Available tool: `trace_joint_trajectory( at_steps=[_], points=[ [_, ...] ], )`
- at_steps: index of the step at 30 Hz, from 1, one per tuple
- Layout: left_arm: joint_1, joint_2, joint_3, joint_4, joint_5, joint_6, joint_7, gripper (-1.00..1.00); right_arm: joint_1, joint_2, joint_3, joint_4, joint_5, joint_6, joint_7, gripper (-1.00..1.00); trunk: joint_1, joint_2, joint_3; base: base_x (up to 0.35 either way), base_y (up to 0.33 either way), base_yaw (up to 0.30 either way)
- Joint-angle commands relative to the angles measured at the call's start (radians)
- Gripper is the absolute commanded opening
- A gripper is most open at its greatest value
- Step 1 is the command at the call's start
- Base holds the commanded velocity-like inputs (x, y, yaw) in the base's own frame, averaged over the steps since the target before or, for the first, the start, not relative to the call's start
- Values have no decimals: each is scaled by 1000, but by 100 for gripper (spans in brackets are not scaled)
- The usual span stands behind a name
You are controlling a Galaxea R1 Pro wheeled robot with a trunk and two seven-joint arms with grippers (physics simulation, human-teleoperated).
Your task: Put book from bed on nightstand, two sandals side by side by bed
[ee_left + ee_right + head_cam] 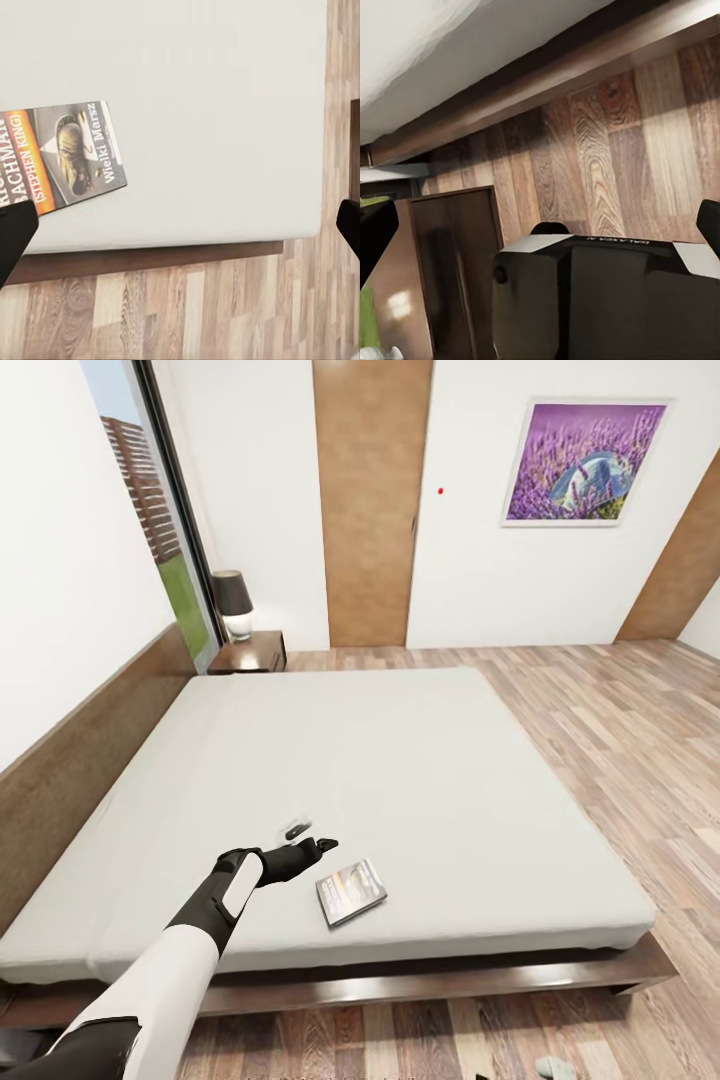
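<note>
**Left gripper over the bed, book just beside it**

The book point(351, 892) lies flat on the bed point(420, 780), cover up, close to the near side edge of the mattress. Its long axis runs slantwise to that edge. The left gripper point(312, 838) hovers just beside the book, apart from it, fingers spread wide with nothing between them. The right gripper point(540, 225) also stands spread, holding nothing. A nightstand point(248, 654) stands at the bed's far corner.
</note>
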Motion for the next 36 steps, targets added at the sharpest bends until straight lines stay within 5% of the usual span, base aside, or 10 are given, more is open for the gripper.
trace_joint_trajectory(
  at_steps=[1, 5, 7, 9, 14, 25, 36],
  points=[
    [-1, -2, 8, -1, 2, 9, -2, 100, -1, 0, -10, -1, 10, 7, 8, 100, 1, -2, -3, 0, 0, 0],
    [-1, -2, 7, -1, 2, 9, -2, 100, -1, -4, -12, -17, 12, 32, 14, 100, 1, -2, -10, 0, 0, 0],
    [-1, -3, 7, -1, 2, 9, -2, 100, -3, -7, -11, -29, 15, 109, 14, 100, 1, -2, -13, 0, 0, 0],
    [-1, -3, 8, -1, 2, 9, -2, 100, -3, -12, -10, -107, 16, 228, 13, 100, 1, -2, -16, 0, 0, 0],
    [-1, -3, 8, -1, 2, 9, -2, 100, -4, -14, -8, -268, 16, 311, 11, 100, 1, -2, -24, 0, 0, 0],
    [0, -4, 7, -1, 3, 9, -2, 100, -4, -16, -6, -290, 13, 276, -13, 100, 1, -2, -41, 0, 0, 0],
    [0, -5, 7, -1, 3, 8, -2, 100, -4, -15, -12, -289, 10, 227, -303, 100, 1, -2, -53, 0, 0, 0]
  ],
)
